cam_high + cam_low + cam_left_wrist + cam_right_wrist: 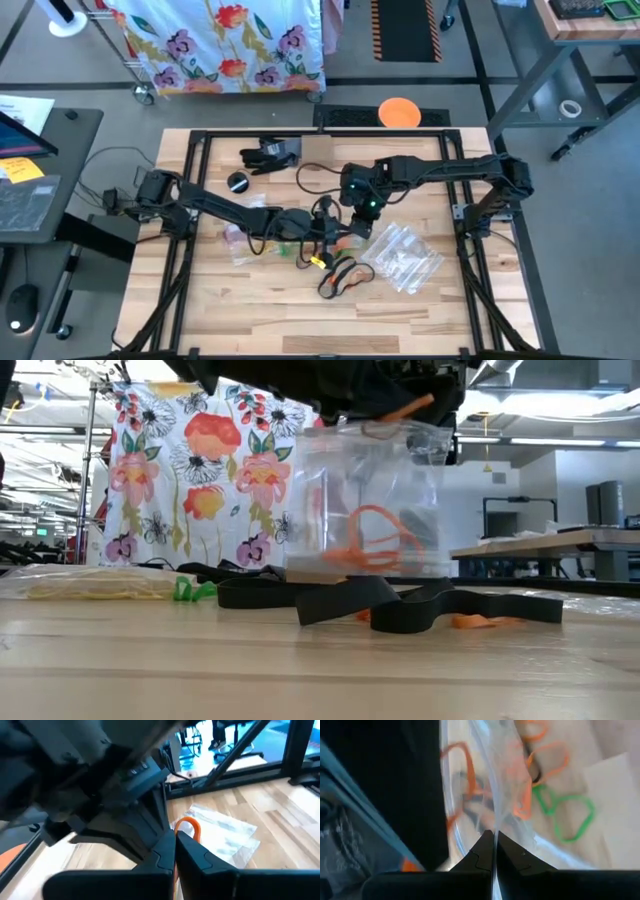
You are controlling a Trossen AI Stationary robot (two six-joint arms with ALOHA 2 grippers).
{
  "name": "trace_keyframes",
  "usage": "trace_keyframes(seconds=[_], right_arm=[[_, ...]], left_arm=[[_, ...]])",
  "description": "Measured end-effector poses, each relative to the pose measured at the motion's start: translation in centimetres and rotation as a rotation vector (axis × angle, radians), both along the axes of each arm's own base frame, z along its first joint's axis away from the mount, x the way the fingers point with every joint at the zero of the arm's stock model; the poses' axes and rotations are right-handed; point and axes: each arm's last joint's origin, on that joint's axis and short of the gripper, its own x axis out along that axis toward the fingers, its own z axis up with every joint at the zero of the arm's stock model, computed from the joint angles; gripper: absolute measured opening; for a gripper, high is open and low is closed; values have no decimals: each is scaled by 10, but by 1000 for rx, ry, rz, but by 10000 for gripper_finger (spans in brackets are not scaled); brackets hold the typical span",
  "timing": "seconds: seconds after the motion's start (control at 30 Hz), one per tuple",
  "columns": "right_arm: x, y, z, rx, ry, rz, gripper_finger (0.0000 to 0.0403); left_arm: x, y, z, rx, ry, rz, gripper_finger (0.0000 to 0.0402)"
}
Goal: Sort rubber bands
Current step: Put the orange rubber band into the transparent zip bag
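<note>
With the right gripper (493, 837) clamped on the clear bag's (370, 490) edge above the bench (250, 310), the left gripper (175, 837), fingers closed on an orange rubber band (187, 826), should lower it squarely into the bag's mouth before letting go.

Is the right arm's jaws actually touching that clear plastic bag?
Touching. In the right wrist view the right gripper has its jaws shut on the edge of the clear plastic bag, with orange rubber bands inside.
</note>
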Motion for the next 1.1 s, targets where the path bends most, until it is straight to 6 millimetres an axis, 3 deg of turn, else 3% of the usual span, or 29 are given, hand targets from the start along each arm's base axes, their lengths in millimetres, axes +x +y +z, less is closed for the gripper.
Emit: trace_keyframes(seconds=[0.33, 0.63, 0.87, 1.1], right_arm=[[-1, -2, -1, -17, 5, 9, 5], [-1, 14, -1, 8, 30, 16, 5], [-3, 28, -2, 14, 48, 59, 5], [1, 25, 0, 19, 6, 53, 5]], left_arm=[[4, 3, -3, -29, 85, 90, 0], [2, 11, -15, -92, 186, 143, 0], [-2, 12, -3, -148, 275, 155, 0], [1, 8, 2, -192, 286, 50, 0]])
